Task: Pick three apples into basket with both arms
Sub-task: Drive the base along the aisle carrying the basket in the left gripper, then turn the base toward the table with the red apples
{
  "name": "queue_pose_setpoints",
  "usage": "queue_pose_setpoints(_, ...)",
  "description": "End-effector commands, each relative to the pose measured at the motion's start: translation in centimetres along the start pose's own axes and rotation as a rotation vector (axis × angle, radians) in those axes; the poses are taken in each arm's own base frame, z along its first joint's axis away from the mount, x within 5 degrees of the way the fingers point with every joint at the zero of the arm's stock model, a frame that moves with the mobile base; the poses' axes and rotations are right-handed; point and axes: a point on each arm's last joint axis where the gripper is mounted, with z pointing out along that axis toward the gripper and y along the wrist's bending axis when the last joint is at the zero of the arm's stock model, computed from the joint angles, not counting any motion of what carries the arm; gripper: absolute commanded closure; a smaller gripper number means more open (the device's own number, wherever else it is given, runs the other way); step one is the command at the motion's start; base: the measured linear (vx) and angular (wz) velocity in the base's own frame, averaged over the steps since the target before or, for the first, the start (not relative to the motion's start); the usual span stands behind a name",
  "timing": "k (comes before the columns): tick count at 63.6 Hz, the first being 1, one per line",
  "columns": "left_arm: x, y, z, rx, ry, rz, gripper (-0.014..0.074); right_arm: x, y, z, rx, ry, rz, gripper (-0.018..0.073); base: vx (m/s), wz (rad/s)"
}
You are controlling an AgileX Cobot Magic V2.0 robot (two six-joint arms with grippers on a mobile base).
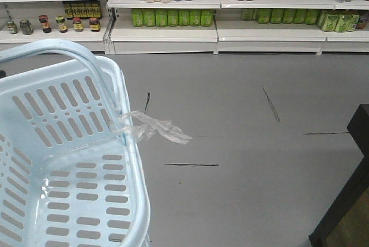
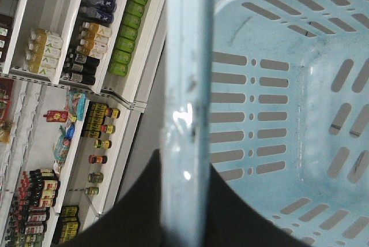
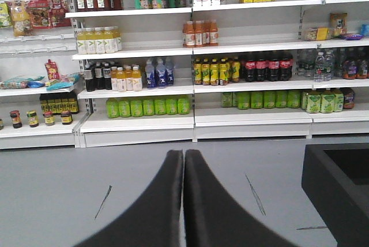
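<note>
The pale blue basket point(image 1: 52, 114) fills the lower left of the front view, seen from above, and nothing lies on its slotted bottom. A clear plastic scrap point(image 1: 153, 127) hangs from its rim. In the left wrist view the hoop handle point(image 2: 187, 85) runs straight up between the black fingers, and my left gripper point(image 2: 184, 166) is shut on it, with the basket's inside point(image 2: 288, 114) to the right. My right gripper point(image 3: 184, 154) is shut on nothing and hangs over the grey floor, facing the shelves. No apples are in view.
Store shelves point(image 1: 167, 33) with bottles and jars line the far side of the grey floor point(image 1: 230, 143). A black stand point(image 1: 346, 201) rises at the right edge and also shows as the black stand point(image 3: 337, 183) in the right wrist view.
</note>
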Motion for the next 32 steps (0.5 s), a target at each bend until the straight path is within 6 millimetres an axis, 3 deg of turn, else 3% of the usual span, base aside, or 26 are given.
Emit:
queue_pose_setpoints(1, -0.51, 1.24, -1.01, -0.081, -0.079, -0.017, 0.0603, -0.27, 0.03, 0.06, -0.004, -0.063, -0.010, 0.0568, 0.01, -0.07)
queue_pose_setpoints(32, -0.51, 1.24, -1.01, -0.081, -0.079, -0.017, 0.0603, -0.26, 0.03, 0.06, -0.004, -0.062, -0.010, 0.0568, 0.03, -0.12)
